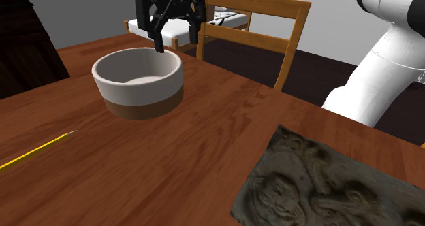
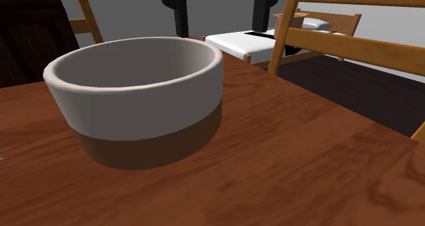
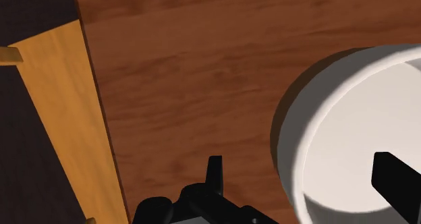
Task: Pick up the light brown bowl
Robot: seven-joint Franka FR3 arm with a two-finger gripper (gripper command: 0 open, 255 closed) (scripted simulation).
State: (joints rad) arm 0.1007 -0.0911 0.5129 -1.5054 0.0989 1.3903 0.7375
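Observation:
The bowl (image 1: 138, 82) is white with a light brown band round its base and stands upright on the reddish wooden table (image 1: 204, 143). It looms large in the second exterior view (image 2: 136, 102). My black gripper (image 1: 177, 42) hangs open just above the bowl's far rim. In the wrist view the gripper (image 3: 307, 179) straddles the rim of the bowl (image 3: 364, 121): one finger is over the bowl's inside, the other over bare table outside it. Neither finger touches the bowl. In the second exterior view the gripper (image 2: 221, 17) hangs behind the bowl.
A wooden chair (image 1: 252, 27) stands at the table's far edge, close behind the gripper. A yellow pencil (image 1: 37, 150) lies at the shoulder view's left. A dark carved slab (image 1: 327, 184) lies near the arm (image 1: 381, 54).

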